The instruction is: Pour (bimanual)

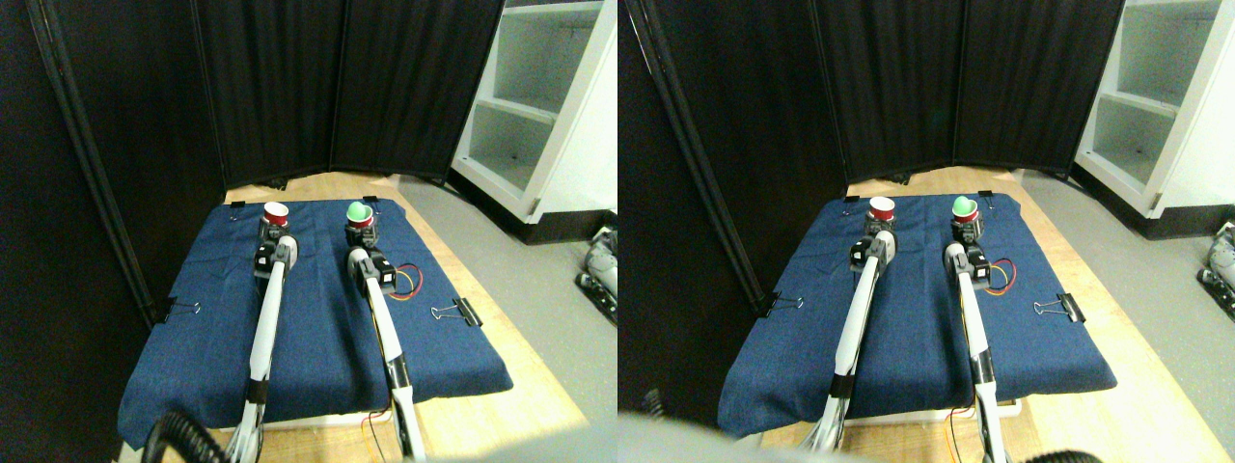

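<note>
— Cups first: where are they sitting?

— Both are sitting toward the far end of the blue cloth point(318, 338). One red cup point(276, 214) is standing upright on the left, its pale open mouth facing up. A second red cup point(361, 219) is standing to its right, well apart from it, and a green ball point(359, 209) is resting in its mouth.

— And the arms?

— Two pale limbs are reaching up from the bottom edge. The left gripper point(273, 234) is sitting right at the base of the left cup, and the right gripper point(362, 235) is sitting right at the base of the cup with the ball. Each dark gripper is overlapping the lower part of its cup.

— Are the jaws closing on them?

— I am not able to tell. The grippers are showing too small and dark for me to see how far either one is open, or whether it is actually holding its cup or only touching it.

— Anything else lying on the cloth?

— A binder clip point(459, 312) is pinching the right edge, another binder clip point(174, 309) is gripping the left edge, and red and yellow wires point(409, 279) are looping just beside the right arm. Black curtains point(347, 87) are hanging behind, and a white shelf point(540, 106) is standing at the far right.
</note>
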You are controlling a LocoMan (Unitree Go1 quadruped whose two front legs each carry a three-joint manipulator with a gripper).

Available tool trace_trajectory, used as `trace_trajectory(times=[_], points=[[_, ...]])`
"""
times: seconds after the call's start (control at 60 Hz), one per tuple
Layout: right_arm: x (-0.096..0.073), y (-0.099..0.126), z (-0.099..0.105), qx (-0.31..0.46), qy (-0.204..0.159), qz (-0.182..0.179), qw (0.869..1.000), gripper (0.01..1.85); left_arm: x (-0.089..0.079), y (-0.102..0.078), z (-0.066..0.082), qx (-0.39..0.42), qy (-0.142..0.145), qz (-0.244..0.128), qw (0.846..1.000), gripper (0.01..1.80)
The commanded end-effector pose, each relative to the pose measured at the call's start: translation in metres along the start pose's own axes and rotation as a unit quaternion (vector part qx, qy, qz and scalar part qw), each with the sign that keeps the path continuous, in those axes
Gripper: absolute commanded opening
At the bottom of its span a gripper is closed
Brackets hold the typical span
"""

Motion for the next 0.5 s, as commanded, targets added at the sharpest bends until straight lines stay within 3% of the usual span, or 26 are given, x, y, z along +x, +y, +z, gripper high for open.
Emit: trace_trajectory(times=[0.017,0.283,0.5], points=[[0.001,0.016,-0.002,0.004,0.002,0.031,1.0,0.33,0.0,-0.011,-0.005,-0.007,0.002,-0.011,1.0,0.33],[0.001,0.035,-0.008,-0.006,0.023,0.046,0.999,0.33,-0.001,-0.024,-0.012,0.0,0.007,-0.013,1.0,0.33],[0.0,0.053,-0.013,-0.037,0.041,0.055,0.997,0.33,-0.003,-0.023,-0.013,-0.005,0.015,-0.013,1.0,0.33]])
